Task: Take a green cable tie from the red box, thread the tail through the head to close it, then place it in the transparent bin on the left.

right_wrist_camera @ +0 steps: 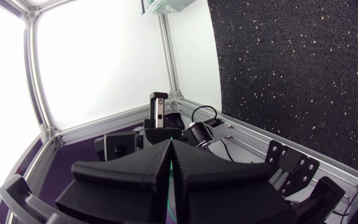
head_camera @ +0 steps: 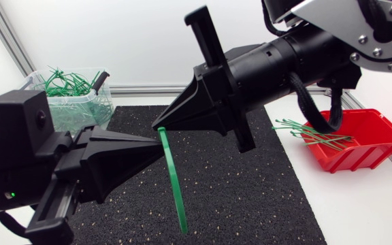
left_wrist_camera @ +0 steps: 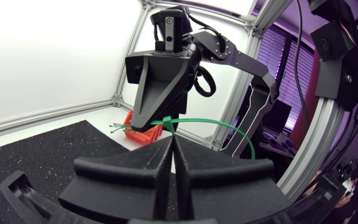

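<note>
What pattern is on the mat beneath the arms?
Black mat with pale speckles; clearest in the head view.

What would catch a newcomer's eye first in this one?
Two black grippers meet tip to tip above the speckled mat. The right gripper pinches the top of a green cable tie that hangs down, and the left gripper is closed right beside it. At the right sits the bright red box.
</note>
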Robot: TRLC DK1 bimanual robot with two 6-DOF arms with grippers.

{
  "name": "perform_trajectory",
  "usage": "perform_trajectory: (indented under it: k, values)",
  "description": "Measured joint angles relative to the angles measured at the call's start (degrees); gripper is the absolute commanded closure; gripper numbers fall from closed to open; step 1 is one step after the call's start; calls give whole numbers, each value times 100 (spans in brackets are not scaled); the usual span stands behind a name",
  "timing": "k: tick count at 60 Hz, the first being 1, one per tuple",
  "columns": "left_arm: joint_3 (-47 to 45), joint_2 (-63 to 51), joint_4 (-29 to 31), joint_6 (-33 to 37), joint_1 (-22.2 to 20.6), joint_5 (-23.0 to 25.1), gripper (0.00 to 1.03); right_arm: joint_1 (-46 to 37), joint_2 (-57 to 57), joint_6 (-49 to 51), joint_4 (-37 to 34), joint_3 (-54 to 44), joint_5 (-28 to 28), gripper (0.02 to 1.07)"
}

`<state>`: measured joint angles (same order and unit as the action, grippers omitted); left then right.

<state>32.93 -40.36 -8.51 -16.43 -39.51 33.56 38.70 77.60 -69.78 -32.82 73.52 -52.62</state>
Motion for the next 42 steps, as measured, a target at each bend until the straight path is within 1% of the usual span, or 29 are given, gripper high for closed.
perform_trajectory:
  k: [14, 24, 32, 36, 37, 38, 42]
  values:
    - [2, 251, 424, 0, -378, -535, 100, 26, 164, 94, -39, 0, 22, 101]
    - [11, 293, 546, -2, -494, -540, 100, 26, 323, 129, -37, -9, 127, 101]
    - [11, 293, 553, 0, -487, -535, 100, 26, 289, 133, -39, -13, 157, 101]
    - [20, 280, 553, 2, -396, -461, 100, 26, 214, 216, -66, -13, 203, 101]
    - [24, 260, 557, 2, -356, -409, 100, 26, 192, 251, -85, -13, 216, 99]
    - [39, 245, 562, 2, -317, -365, 100, 26, 170, 264, -96, -13, 240, 95]
    - [136, 155, 619, 11, -105, -129, 100, 24, 85, 450, -278, -9, 321, 73]
